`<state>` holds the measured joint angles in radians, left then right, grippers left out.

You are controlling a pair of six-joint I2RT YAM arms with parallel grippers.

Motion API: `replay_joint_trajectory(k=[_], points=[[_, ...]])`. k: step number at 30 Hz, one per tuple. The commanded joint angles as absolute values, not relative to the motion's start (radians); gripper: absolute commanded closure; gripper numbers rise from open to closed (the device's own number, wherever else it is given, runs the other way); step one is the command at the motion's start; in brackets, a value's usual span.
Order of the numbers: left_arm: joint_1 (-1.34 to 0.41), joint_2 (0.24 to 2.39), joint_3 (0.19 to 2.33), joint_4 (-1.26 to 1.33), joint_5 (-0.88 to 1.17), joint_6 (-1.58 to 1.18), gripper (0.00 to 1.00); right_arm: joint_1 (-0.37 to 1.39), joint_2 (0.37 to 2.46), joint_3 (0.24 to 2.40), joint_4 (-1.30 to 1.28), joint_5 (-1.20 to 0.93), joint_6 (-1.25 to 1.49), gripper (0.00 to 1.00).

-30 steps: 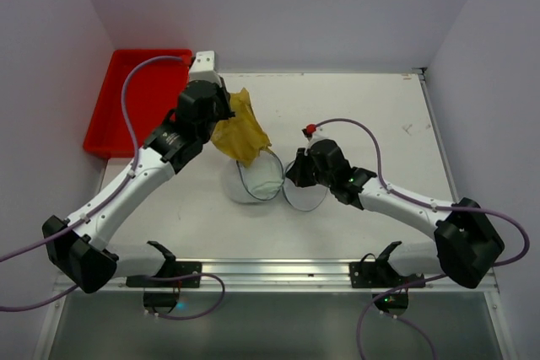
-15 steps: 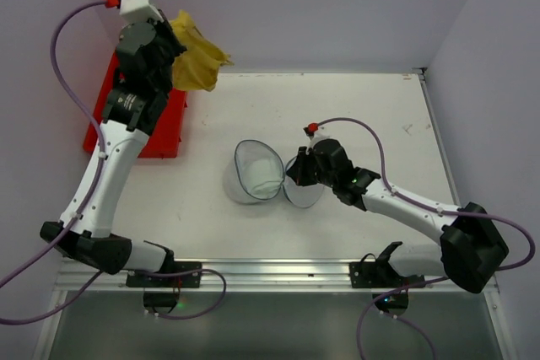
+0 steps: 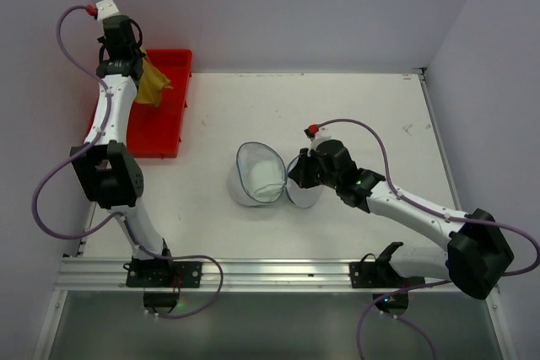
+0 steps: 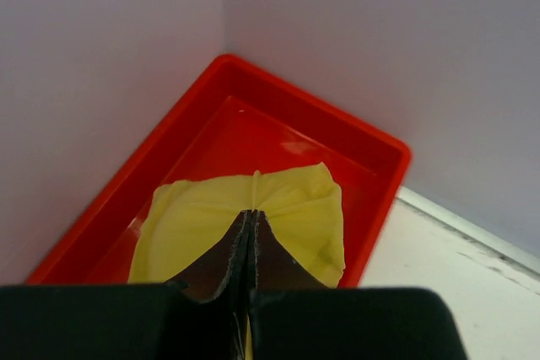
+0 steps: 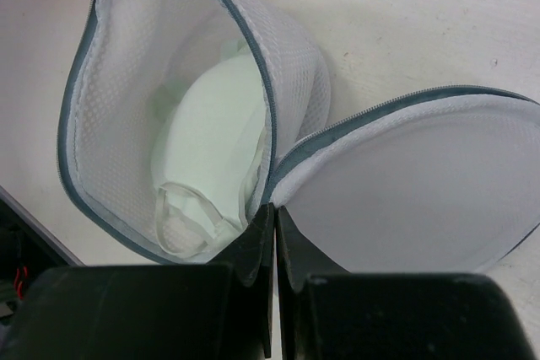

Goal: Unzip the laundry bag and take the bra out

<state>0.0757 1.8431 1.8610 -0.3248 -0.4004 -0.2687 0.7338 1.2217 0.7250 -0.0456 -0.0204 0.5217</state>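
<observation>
The laundry bag (image 3: 256, 173) lies unzipped mid-table, its round lid (image 3: 304, 192) folded out to the right. My right gripper (image 3: 295, 176) is shut on the bag's rim where lid and body join; in the right wrist view (image 5: 274, 208) the jaws pinch the dark zip edge. A pale garment with straps (image 5: 211, 137) lies inside the bag (image 5: 110, 124). My left gripper (image 3: 137, 72) is shut on a yellow bra (image 3: 153, 83) and holds it above the red tray (image 3: 164, 128). In the left wrist view the bra (image 4: 295, 208) hangs from the closed jaws (image 4: 251, 213).
The red tray (image 4: 337, 137) stands at the table's far left corner against both walls. The left arm reaches up and back along the left wall. A purple cable (image 3: 354, 124) loops behind the right wrist.
My left arm has lifted the yellow bra out of the bag, swung it far left and high, and now holds it lower over the red tray. The right gripper has stayed on the bag.
</observation>
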Motion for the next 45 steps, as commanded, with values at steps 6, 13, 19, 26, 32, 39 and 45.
replay_joint_trajectory(k=[6,13,19,26,32,39,45], points=[[0.170,2.089,2.075,-0.255,-0.287,-0.282,1.00,0.732,1.247,0.683,-0.014,-0.052,0.526,1.00],[0.172,2.200,2.152,-0.200,-0.247,-0.337,1.00,0.732,1.316,0.706,-0.006,-0.075,0.512,1.00],[0.192,2.244,2.077,-0.121,-0.290,-0.373,1.00,0.732,1.333,0.712,-0.006,-0.084,0.500,1.00],[0.219,2.179,2.086,-0.255,-0.141,-0.486,0.16,0.732,1.299,0.733,-0.031,-0.086,0.463,1.00],[0.192,1.912,1.985,-0.396,-0.046,-0.535,0.04,0.730,1.266,0.762,-0.055,-0.061,0.449,1.00],[-0.169,1.505,1.527,-0.486,-0.009,-0.529,0.08,0.729,1.279,0.841,-0.110,-0.044,0.448,1.00],[-0.594,1.309,1.272,-0.569,0.008,-0.590,0.09,0.727,1.282,0.885,-0.120,-0.074,0.451,1.00]])
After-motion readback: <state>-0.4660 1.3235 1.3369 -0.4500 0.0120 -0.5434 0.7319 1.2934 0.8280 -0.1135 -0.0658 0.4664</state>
